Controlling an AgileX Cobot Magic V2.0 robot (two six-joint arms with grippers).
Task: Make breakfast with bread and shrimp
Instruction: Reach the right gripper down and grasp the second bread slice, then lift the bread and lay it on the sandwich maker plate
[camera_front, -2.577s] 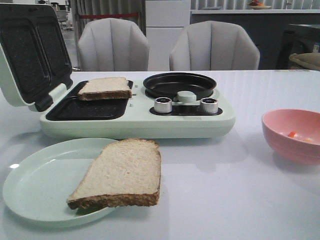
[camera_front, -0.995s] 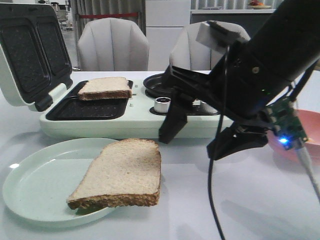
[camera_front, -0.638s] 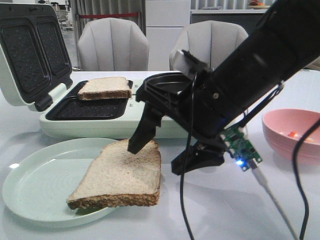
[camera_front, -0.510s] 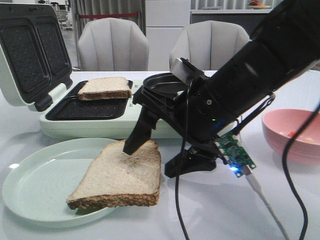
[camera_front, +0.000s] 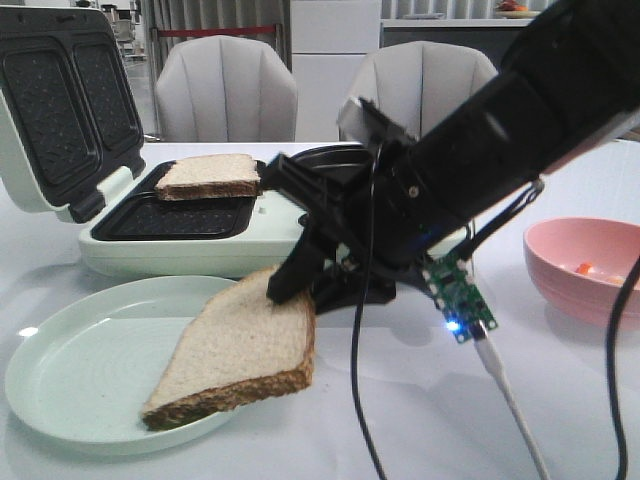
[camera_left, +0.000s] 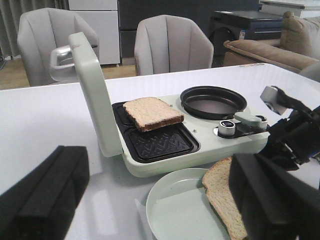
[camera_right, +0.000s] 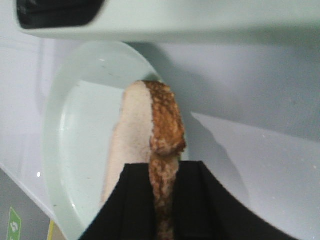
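Observation:
One bread slice (camera_front: 210, 175) lies in the far slot of the open sandwich maker (camera_front: 280, 235); it also shows in the left wrist view (camera_left: 152, 112). My right gripper (camera_front: 298, 283) is shut on the crust edge of the second bread slice (camera_front: 235, 350), seen edge-on in the right wrist view (camera_right: 161, 125) between the fingers (camera_right: 162, 172). That slice tilts up on its right side, its low end on the pale green plate (camera_front: 70, 370). My left gripper (camera_left: 157, 170) is open and empty, held back from the plate. Shrimp (camera_front: 585, 268) lie in the pink bowl (camera_front: 560, 290).
The sandwich maker's lid (camera_front: 60, 100) stands open at the back left. Its round black pan (camera_left: 214, 101) and silver knobs (camera_left: 227, 127) are on its right half, partly behind my right arm. A cable (camera_front: 505, 385) hangs from the right arm. Two grey chairs stand behind the table.
My right arm came in from the right, reached the slice on the plate, shut on its right edge and lifted that side. The slice is now tilted.

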